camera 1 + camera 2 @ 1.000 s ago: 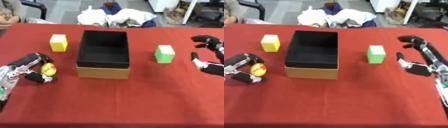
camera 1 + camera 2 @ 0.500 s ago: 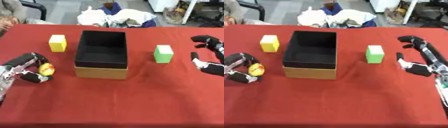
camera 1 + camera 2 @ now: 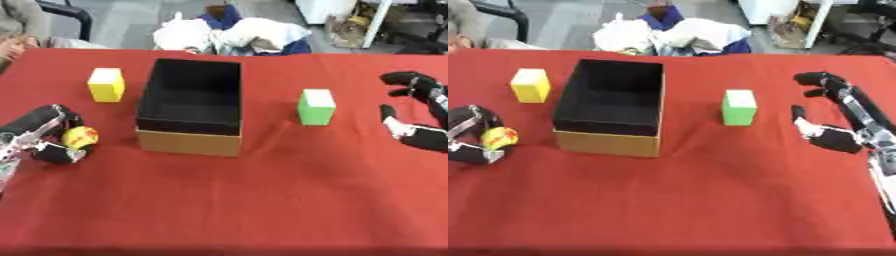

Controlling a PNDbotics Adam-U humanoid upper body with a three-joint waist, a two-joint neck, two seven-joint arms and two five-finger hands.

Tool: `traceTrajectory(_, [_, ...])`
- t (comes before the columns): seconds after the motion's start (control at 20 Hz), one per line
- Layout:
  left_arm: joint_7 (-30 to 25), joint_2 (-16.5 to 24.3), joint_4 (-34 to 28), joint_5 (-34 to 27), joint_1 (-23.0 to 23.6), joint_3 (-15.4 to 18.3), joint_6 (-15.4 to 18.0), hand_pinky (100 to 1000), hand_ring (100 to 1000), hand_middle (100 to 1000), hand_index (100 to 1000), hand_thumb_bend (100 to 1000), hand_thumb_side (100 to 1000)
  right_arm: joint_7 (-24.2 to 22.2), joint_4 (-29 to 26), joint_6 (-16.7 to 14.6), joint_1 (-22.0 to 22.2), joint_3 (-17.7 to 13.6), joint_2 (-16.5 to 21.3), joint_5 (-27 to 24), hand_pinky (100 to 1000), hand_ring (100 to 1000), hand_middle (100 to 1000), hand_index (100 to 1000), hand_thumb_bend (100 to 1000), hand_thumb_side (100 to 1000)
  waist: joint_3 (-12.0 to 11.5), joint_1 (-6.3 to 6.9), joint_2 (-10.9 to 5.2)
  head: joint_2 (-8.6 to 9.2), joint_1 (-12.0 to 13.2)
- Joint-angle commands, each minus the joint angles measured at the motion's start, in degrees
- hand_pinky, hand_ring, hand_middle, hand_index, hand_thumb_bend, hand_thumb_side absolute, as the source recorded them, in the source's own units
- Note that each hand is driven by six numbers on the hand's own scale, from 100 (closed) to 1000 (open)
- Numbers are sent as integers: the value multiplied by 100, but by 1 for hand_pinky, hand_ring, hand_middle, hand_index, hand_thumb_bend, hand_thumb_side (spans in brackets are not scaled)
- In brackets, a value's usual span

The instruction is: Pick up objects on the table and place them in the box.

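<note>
An open black-lined cardboard box (image 3: 189,142) stands mid-table. A yellow block (image 3: 106,84) sits to its left, a green block (image 3: 316,106) to its right. At the left edge my left hand (image 3: 45,134) is curled round a small yellow ball with red marks (image 3: 80,137), low over the cloth. My right hand (image 3: 839,116) hangs at the right edge, fingers and thumb spread with nothing between them, a short way right of the green block.
A red cloth (image 3: 262,200) covers the table. Behind the far edge lies a heap of white and blue cloth (image 3: 229,34). A chair and a person's arm (image 3: 16,30) show at the far left.
The cloth has slid a little left, with the box and blocks on it. My left hand with the ball has drifted slightly left. The right hand holds the same pose.
</note>
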State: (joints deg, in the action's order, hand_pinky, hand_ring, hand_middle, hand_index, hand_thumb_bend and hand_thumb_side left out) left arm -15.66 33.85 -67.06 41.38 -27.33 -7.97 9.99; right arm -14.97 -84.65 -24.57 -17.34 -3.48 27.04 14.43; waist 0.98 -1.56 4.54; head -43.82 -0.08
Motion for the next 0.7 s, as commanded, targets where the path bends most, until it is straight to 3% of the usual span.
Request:
traceTrajectory(0.05, [46,243,-205,-166,-74,130,-68,470,359,370,547,218,160,16,-33,2,-58,-46,125,-51,788,884,832,891,100,221,-9,6,-79,-30,-5])
traceTrajectory(0.3, [228,247,-421,-441,-92,230,-184,449,332,343,514,100,113,20,-29,3,-54,-48,124,-52,788,884,832,891,100,223,-17,2,-84,-30,-18])
traceTrajectory(0.7, [383,254,-927,-973,-331,358,-451,449,326,340,512,100,127,18,-23,0,-57,-39,121,-55,788,885,832,892,100,222,-29,-12,-96,-29,-11])
